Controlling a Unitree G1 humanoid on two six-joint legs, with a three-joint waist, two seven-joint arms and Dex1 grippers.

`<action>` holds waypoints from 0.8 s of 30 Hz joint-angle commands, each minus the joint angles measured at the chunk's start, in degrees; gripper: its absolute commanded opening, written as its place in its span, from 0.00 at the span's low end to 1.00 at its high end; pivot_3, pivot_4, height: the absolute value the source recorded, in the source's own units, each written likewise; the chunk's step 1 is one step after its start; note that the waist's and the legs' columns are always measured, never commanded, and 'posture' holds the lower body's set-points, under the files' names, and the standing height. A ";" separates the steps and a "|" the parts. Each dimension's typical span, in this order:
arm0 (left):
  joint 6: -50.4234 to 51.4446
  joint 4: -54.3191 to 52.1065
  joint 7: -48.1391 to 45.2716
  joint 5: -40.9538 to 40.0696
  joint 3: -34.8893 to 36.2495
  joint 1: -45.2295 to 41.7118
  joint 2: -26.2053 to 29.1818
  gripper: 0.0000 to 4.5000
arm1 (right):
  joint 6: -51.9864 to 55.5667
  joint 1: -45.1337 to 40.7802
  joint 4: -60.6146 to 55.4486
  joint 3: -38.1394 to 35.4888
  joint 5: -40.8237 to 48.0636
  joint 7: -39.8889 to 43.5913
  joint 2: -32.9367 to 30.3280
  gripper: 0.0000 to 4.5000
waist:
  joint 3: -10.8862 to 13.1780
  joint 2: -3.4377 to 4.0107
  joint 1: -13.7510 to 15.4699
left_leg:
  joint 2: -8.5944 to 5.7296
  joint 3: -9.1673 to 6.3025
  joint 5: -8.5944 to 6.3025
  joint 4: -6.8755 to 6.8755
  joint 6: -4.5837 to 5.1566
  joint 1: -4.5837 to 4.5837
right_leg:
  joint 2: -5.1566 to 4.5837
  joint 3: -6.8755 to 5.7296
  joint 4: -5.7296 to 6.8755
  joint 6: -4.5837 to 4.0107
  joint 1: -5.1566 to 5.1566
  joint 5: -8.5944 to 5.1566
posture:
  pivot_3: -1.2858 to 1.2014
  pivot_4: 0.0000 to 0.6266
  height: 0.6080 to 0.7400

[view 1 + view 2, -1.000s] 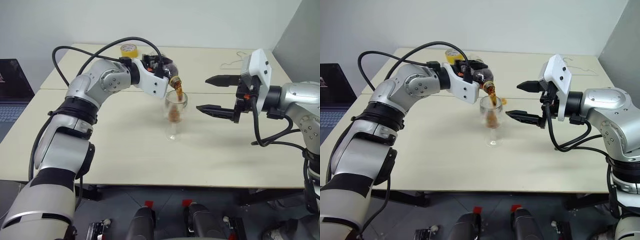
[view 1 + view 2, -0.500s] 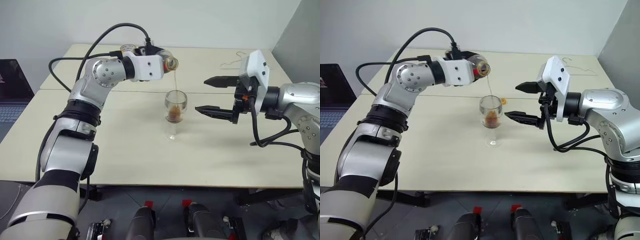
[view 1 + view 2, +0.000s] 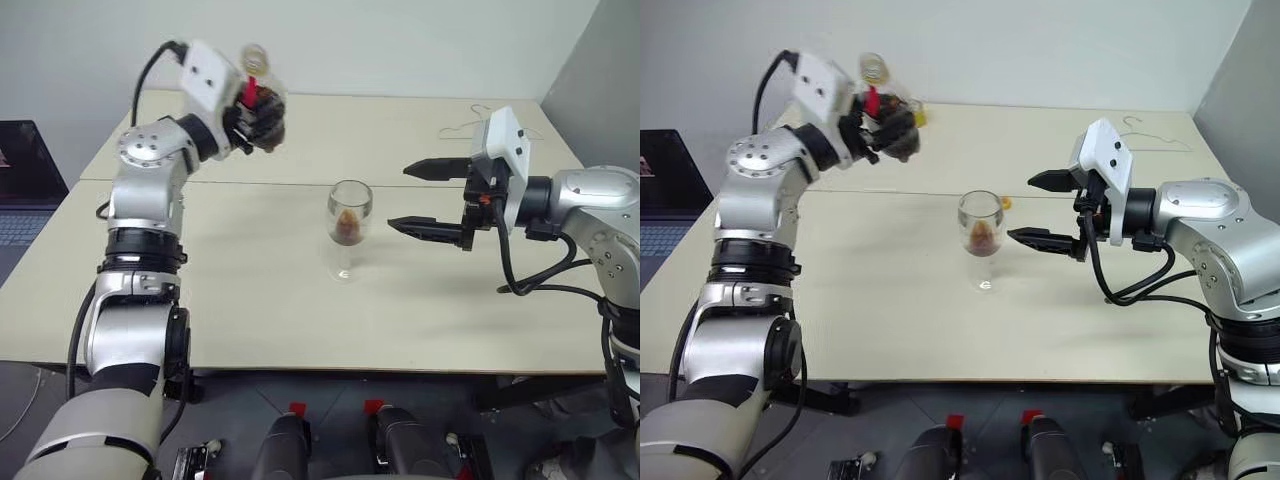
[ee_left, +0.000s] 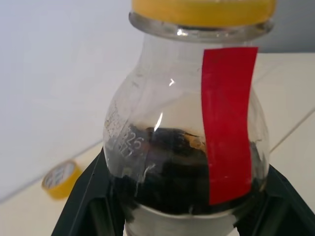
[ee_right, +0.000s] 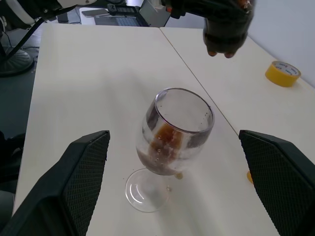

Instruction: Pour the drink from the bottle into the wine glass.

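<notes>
The bottle point(image 3: 262, 96) is clear and bulbous, with a red strip point(image 4: 229, 123) and a yellow band at its top. My left gripper point(image 3: 250, 118) is shut on it, holding it upright in the air above the table's far left. A little dark drink point(image 4: 182, 169) sits in the bottle's bottom. The wine glass point(image 3: 349, 215) stands upright mid-table with brown drink point(image 5: 165, 140) low in its bowl. My right gripper point(image 3: 398, 198) hovers open just right of the glass, one finger above the other, touching nothing.
A yellow tape roll point(image 5: 282, 73) lies on the far part of the table. A small orange piece point(image 3: 1007, 203) rests behind the glass. A wire hanger point(image 3: 465, 122) lies at the far right. A laptop point(image 3: 25, 170) sits off the table's left edge.
My left arm has swung the bottle up and to the left, away from the glass, and rolled it from tipped to upright. The stream has stopped. The right gripper has held still.
</notes>
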 commanded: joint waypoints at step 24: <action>-4.98 8.58 19.88 -4.70 10.40 13.26 -4.58 0.56 | 0.34 -3.86 0.44 4.89 0.27 2.87 3.86 1.00 | 0.00 -0.01 0.44 | -0.02 -0.06 0.03 0.64 0.04 -0.11 | -0.03 -0.02 0.22 0.11 0.07 0.27 | 0.52 0.24 1.00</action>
